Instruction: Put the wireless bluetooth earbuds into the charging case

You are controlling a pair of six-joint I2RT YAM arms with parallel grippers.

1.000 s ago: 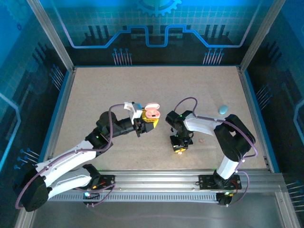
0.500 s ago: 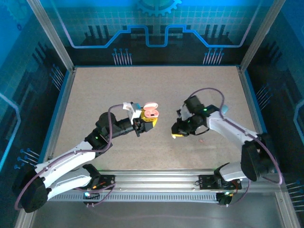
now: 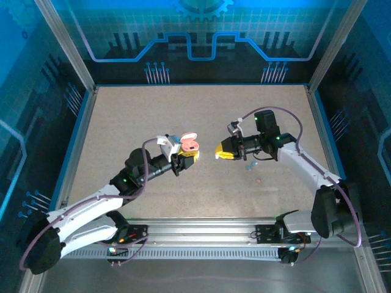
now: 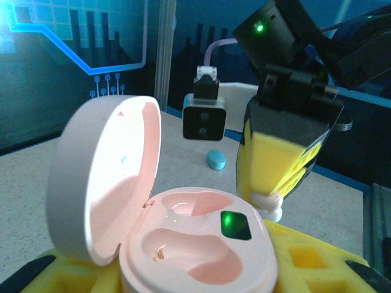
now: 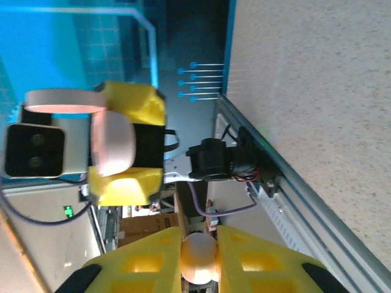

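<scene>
Speckled beige tabletop; blue-lit walls; charging case aloft.

One pink case, lid up, is counted. One whitish bud is pinched in the right claw. One teal case is seen behind that claw, and one bluish bud and one pink bud near it.

Glossy smooth plastic on charging case; earbud smooth plastic; table matt, grainy

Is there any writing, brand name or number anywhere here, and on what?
None can be read.
The open pink plastic charging case shows a green light but no lettering.
The blue back wall carries line and gear patterns, not words.
</scene>
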